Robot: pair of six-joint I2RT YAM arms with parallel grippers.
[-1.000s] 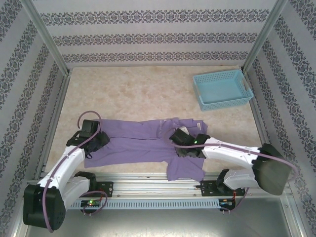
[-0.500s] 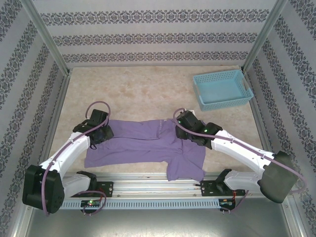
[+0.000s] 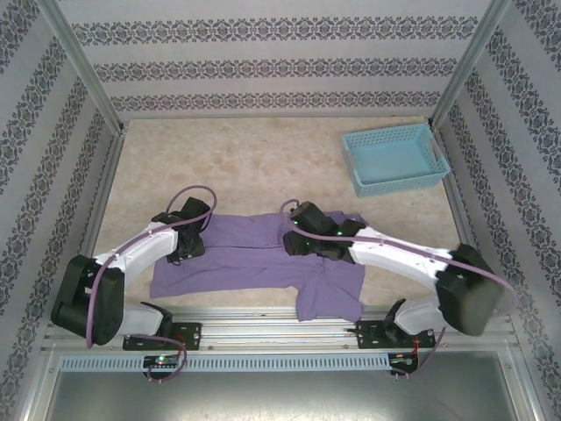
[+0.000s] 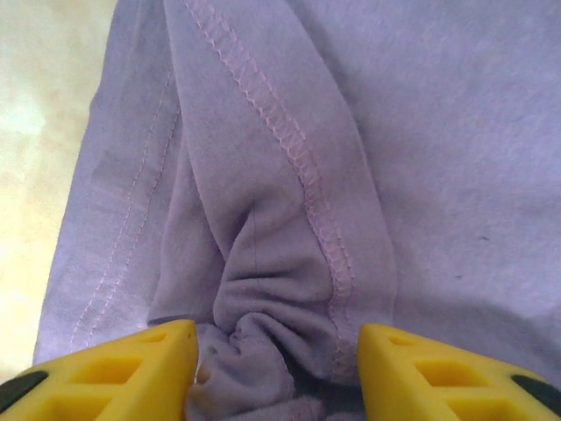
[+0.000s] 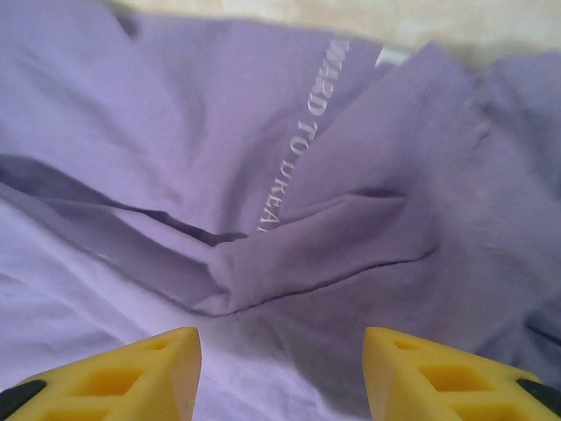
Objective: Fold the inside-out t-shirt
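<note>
The left gripper [image 4: 276, 331] is seen first: its yellow fingers [image 4: 131, 368] are set about half apart, and a puckered wad of the shirt [image 3: 245, 259] lies loose between them, a stitched seam running right up to one pad. A grip on cloth is not what that looks like. At the right gripper [image 5: 280, 338] the jaws are parted with nothing between them; only loose folds and a line of pale lettering are seen lying beneath.

Out from there, the shirt is spread sideways along the near half of the table [image 3: 245, 167], with the left gripper [image 3: 187, 239] planted at its left far corner and the right gripper [image 3: 294, 239] low near the middle of its far edge. One flap is left trailing toward the near rail. The basket [image 3: 392, 133] is parked well apart at the far right.

Progress is judged early. The raw seams are shown outward, a long crease can be made out across the body, but no tidy fold is finished. The sides are yet to be brought in and the whole is yet to be squared up.

As for pose, the left arm is swung forward and inward from its base, wrist tipped down onto the cloth. The right arm is stretched long and low across to the left, elbow out wide.
</note>
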